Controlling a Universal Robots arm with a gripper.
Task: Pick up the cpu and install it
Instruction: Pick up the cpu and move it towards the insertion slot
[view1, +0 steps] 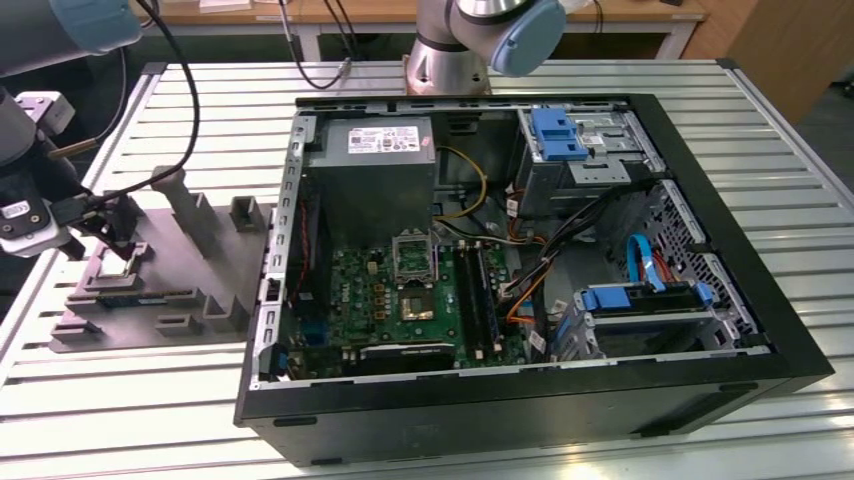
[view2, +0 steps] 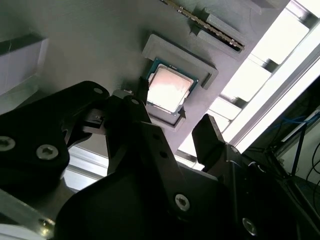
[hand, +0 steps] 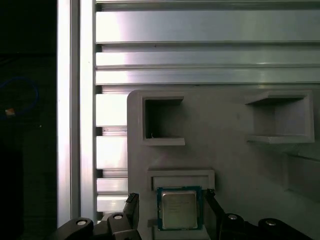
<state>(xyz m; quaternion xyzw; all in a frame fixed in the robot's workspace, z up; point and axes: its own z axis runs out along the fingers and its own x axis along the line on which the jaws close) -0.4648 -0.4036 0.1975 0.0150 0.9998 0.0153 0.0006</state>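
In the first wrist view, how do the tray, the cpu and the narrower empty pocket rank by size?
1. tray
2. narrower pocket and cpu: about alike, not ranked.

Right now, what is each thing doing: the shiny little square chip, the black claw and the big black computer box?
Small silvery square cpu: lying flat in a pocket of the grey moulded tray, not gripped.
Black gripper: open, a finger on either side of the cpu.
Big black computer case: lying on its side, open, insides showing.
Two more square tray pockets: empty.
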